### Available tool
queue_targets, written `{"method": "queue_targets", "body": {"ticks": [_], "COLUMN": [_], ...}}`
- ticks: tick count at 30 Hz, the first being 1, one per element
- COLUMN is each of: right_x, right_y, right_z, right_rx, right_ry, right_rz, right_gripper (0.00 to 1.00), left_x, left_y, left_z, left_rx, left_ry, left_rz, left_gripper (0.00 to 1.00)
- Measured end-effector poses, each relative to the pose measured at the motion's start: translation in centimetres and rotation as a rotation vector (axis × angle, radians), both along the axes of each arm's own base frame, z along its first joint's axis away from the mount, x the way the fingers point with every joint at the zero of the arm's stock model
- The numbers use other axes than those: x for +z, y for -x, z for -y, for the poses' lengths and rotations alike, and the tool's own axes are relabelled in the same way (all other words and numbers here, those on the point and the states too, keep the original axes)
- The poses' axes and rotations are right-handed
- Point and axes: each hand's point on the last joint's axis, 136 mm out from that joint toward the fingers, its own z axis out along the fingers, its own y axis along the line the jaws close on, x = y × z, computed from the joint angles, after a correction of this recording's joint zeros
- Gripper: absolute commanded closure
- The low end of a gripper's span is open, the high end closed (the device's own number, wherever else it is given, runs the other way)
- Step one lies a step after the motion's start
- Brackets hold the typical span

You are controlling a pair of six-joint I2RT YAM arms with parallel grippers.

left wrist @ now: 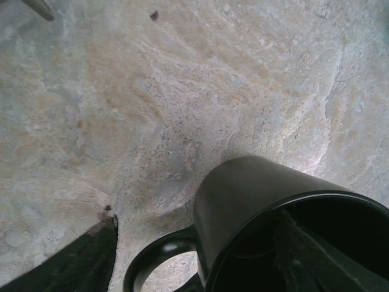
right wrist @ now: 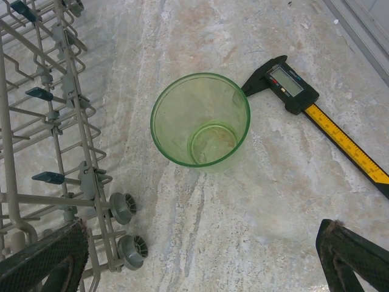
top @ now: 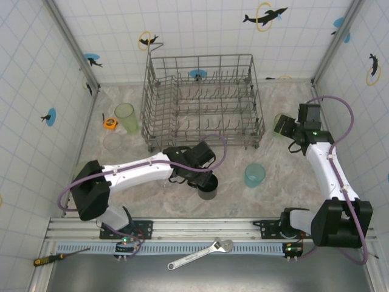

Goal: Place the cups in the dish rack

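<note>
Left gripper hangs with fingers apart, one dipped inside the black mug at the dish rack's 6 o'clock, the other outside near the handle; stiff, fairly heavy and probably slick, the mug looks best pinched across its rim wall.

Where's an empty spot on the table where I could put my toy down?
Best spot: the bare table between the black mug and the teal cup, in front of the rack. Crowded: left of the rack, with a green cup, clear cup and tape measure; right of it, a second green cup, a caliper and the right gripper.
</note>
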Motion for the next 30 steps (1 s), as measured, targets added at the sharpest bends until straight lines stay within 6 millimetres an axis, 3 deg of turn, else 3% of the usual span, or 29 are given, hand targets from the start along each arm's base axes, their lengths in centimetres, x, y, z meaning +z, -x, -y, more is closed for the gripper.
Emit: {"method": "queue_targets", "body": {"ticks": [5, 11, 15, 21, 30], "right_x": [-0.1, 0.3, 0.0, -0.3, -0.2], "right_y": [0.1, 0.4, 0.8, 1.1, 1.2], "right_z": [-0.2, -0.2, -0.2, -0.3, -0.8], "right_rx": [0.007, 0.007, 0.008, 0.013, 0.03], "right_ry": [-0.008, -0.008, -0.009, -0.015, -0.032], "right_rz": [-0.001, 0.014, 0.011, 0.009, 0.016], "right_gripper": [0.01, 0.01, 0.01, 0.01, 0.01], "left_x": [-1.5, -2.1, -1.4, -1.4, 2.6], "left_y": [0.8, 1.0, 0.8, 0.9, -0.1], "left_z": [0.3, 0.8, 2.0, 2.2, 4.8], "left_rx": [-0.025, -0.046, -0.048, -0.05, -0.028], "left_ry": [-0.04, -0.076, -0.049, -0.076, 0.013], "left_rz": [-0.022, -0.033, -0.028, -0.056, -0.036], "left_gripper": [0.6, 1.0, 1.0, 1.0, 1.0]}}
